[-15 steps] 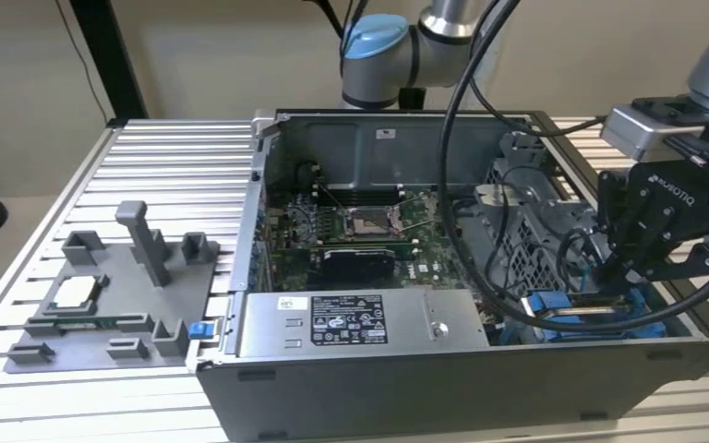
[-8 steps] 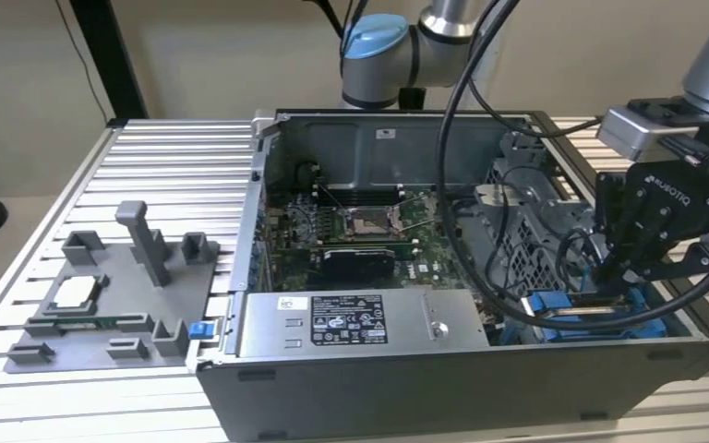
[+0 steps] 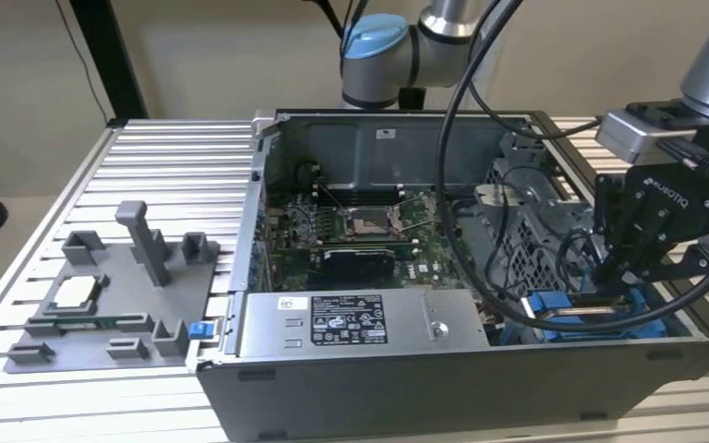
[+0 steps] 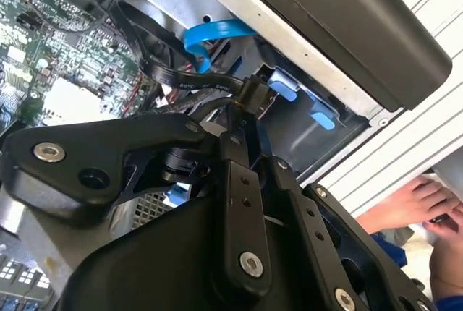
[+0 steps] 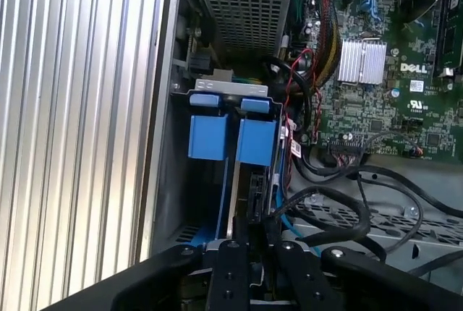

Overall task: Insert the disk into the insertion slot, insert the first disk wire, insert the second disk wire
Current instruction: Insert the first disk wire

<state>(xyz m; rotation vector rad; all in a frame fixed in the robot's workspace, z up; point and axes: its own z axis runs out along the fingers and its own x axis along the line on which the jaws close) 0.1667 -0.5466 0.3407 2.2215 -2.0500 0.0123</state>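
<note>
- While the gripper [image 3: 611,277] hangs at the lower right of the exterior view, its fingers are narrow, pinching the plug end of a black wire [image 4: 206,79] in the second wrist view.
- The disk [image 3: 586,314] sits in the lower right corner of the computer case [image 3: 453,378], just beneath the gripper.
- Its long axis runs across the exterior view, left to right, with the blue frame [image 3: 542,305] tabs at its left end.

Disk [image 3: 582,315] — blue-framed, silver, flat

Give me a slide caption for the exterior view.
Robot hand inside the open computer case, just above the blue-framed disk in its corner bay.
</note>
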